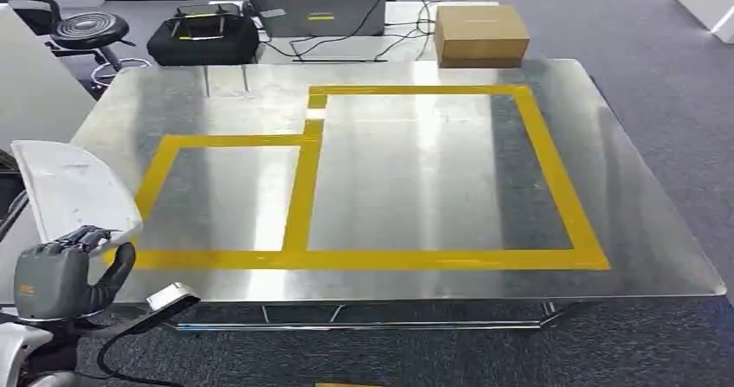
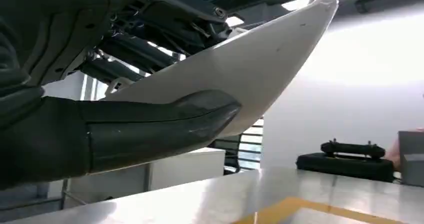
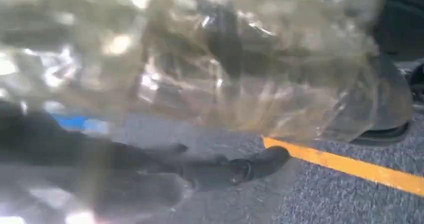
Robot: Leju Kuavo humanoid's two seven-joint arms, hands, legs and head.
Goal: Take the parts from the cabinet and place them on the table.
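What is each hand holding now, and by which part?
Left hand holds the white panel by its near edge. Right hand holds a clear plastic bag; which part is unclear.

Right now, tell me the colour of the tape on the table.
Yellow tape on the table, clearest in the head view.

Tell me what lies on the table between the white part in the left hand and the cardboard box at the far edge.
In the head view, only bare metal table crossed by yellow tape lies between the white part and the cardboard box.
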